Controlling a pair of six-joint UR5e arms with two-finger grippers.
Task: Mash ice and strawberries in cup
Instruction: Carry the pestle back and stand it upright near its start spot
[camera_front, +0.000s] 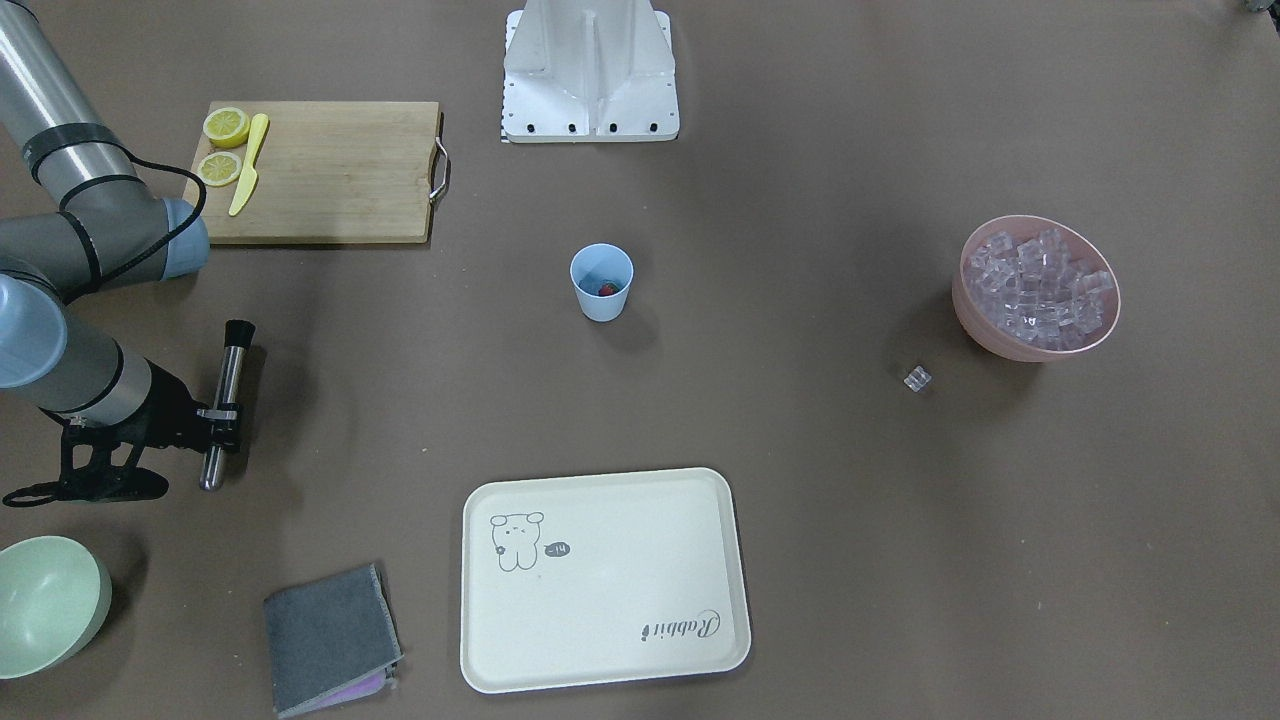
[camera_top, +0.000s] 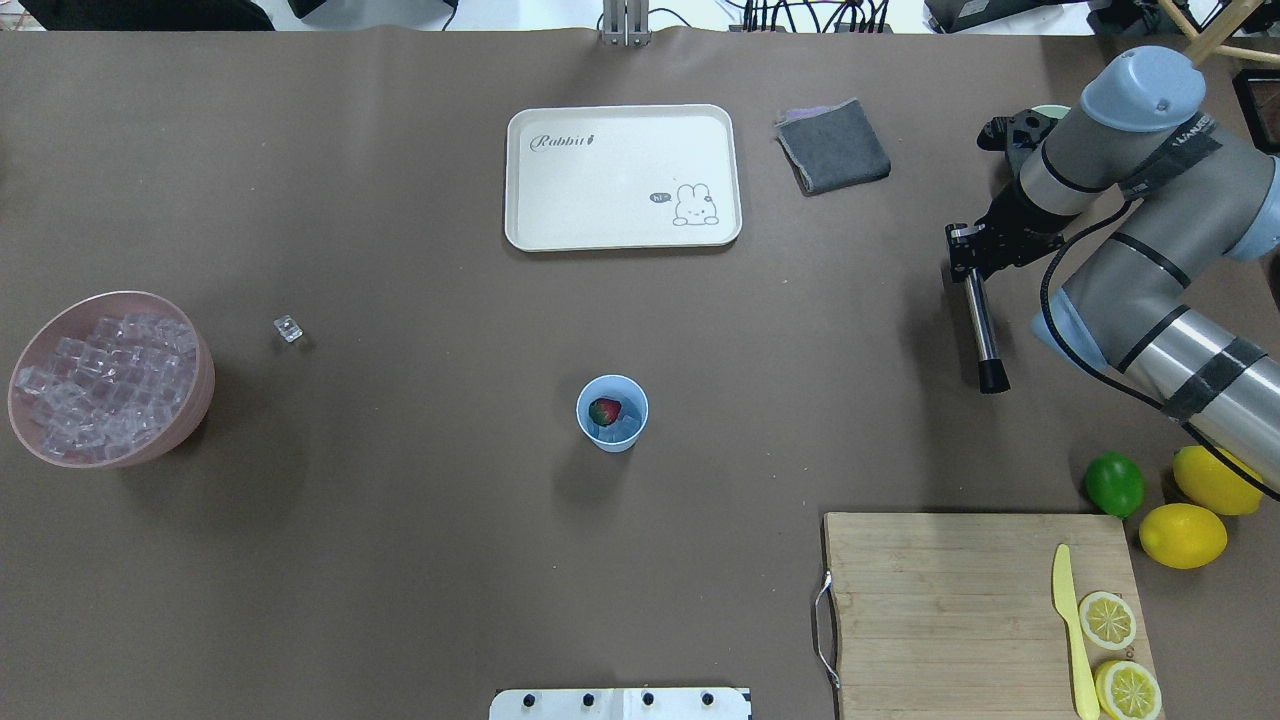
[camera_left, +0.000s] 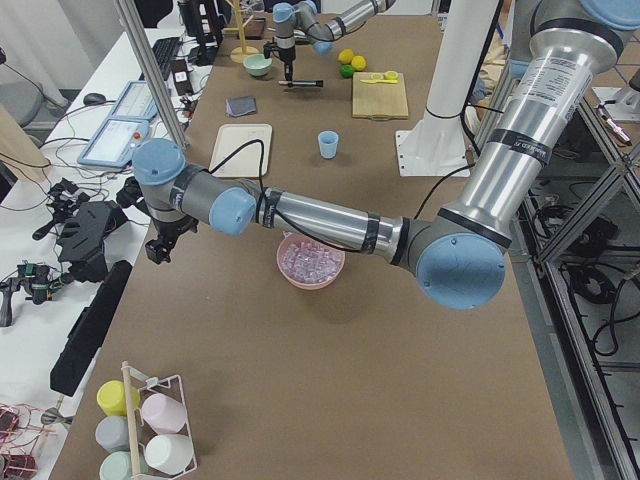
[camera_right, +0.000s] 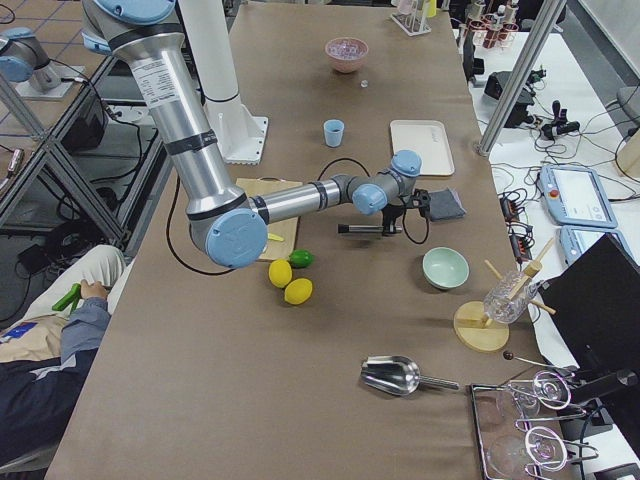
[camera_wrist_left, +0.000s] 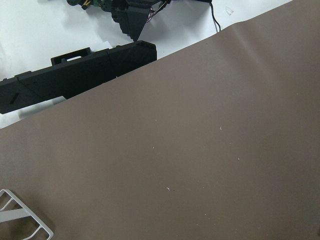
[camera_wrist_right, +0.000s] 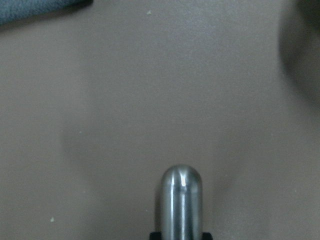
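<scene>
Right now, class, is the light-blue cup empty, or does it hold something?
Not empty: the upright cup holds a red strawberry and clear ice at its bottom.

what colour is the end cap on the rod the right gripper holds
Black; the end cap shows best in the overhead exterior view.

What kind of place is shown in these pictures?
Probably a robotics lab: two grey robot arms stand at a brown-covered table, with touchscreen control tablets and loose cables beside it.
</scene>
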